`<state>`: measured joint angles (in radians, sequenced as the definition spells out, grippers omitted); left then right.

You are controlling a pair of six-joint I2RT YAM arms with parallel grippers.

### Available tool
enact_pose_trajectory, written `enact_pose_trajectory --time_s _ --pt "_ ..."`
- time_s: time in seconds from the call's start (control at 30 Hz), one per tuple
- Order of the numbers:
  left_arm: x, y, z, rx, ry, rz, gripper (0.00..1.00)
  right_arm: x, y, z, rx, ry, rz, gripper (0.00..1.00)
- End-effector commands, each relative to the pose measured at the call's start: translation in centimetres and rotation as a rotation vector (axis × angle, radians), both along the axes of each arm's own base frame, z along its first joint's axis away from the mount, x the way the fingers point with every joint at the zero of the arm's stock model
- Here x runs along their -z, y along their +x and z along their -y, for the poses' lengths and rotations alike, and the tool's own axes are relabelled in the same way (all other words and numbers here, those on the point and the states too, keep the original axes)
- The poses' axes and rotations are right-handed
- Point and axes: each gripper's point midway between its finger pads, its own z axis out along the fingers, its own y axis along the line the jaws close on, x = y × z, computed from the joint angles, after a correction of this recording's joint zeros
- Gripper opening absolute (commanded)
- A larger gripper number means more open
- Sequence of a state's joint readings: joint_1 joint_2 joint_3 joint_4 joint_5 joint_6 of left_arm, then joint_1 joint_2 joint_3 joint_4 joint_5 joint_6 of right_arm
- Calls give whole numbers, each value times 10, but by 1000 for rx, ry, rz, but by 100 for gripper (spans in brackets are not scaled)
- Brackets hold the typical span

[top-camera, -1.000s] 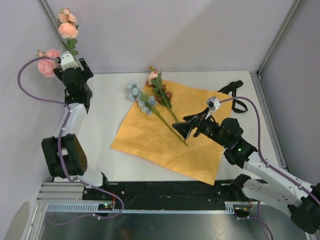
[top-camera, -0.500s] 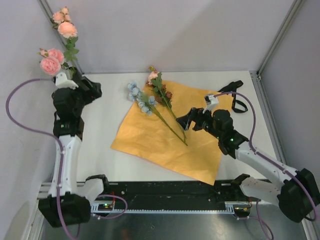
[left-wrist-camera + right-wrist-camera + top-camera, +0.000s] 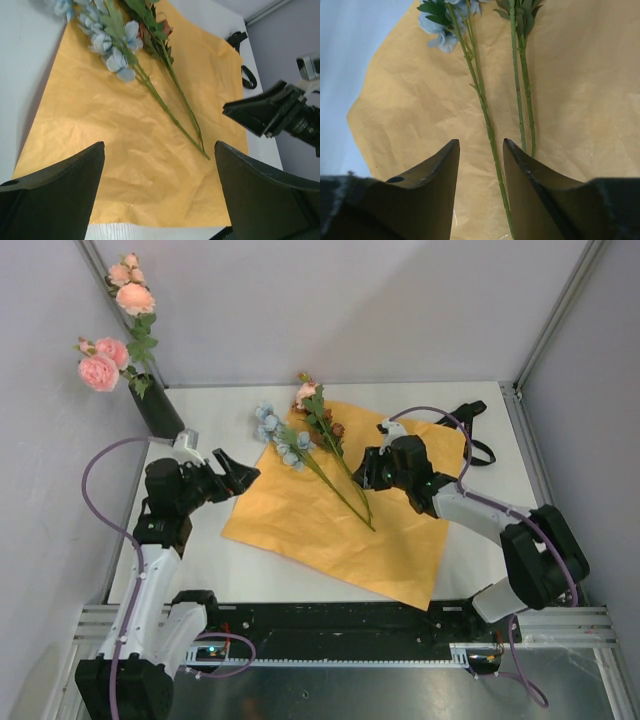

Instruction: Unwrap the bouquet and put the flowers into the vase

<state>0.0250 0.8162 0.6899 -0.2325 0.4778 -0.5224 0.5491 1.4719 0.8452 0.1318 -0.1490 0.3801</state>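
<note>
The pink flowers (image 3: pixel 102 370) are now left standing on their own in the vase (image 3: pixel 160 412) at the far left corner of the desk (image 3: pixel 200 560). The left gripper (image 3: pixel 236 470) has been drawn back from them. It is held well above the desk, just beside the left edge of the orange paper (image 3: pixel 300 530), with its fingers spread wide and nothing between them.

The right gripper (image 3: pixel 362 475) has been brought forward over the two stems laid on the opened paper, and its fingers have been drawn partway together. In the right wrist view the blue stem (image 3: pixel 482 100) is seen running through the gap, with paper visible on both sides of it, so nothing is pinched yet. The brown stem (image 3: pixel 520 75) is laid just beside it, outside the gap. The black ribbon (image 3: pixel 470 425) is left at the far right of the desk.

The wrapping is judged undone and the pink flowers delivered, with two stems remaining. The blue stem is judged to be the next pick, and care is called for so that the paper is not caught with it.
</note>
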Motion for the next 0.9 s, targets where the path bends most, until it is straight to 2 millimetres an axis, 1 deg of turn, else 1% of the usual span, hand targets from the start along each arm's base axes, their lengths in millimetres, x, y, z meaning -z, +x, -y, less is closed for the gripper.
enact_pose_trajectory --time_s 0.0,0.17,0.4,0.53,0.77,0.87 --pt "8 -16 12 76 -1 8 95 -4 15 -14 -45 -8 20 43" --pt "4 -20 11 70 11 38 95 19 21 -25 -88 -53 -6 37" --pt "1 -22 8 62 27 44 95 59 17 -38 -156 -188 -59 36" --pt "-1 -23 7 54 32 53 95 76 11 -36 -175 -274 -84 36" --pt "-1 -23 7 51 29 51 95 94 -1 -32 -210 -400 -108 38" --pt "-1 -23 7 52 29 50 95 99 -5 -28 -219 -444 -114 38"
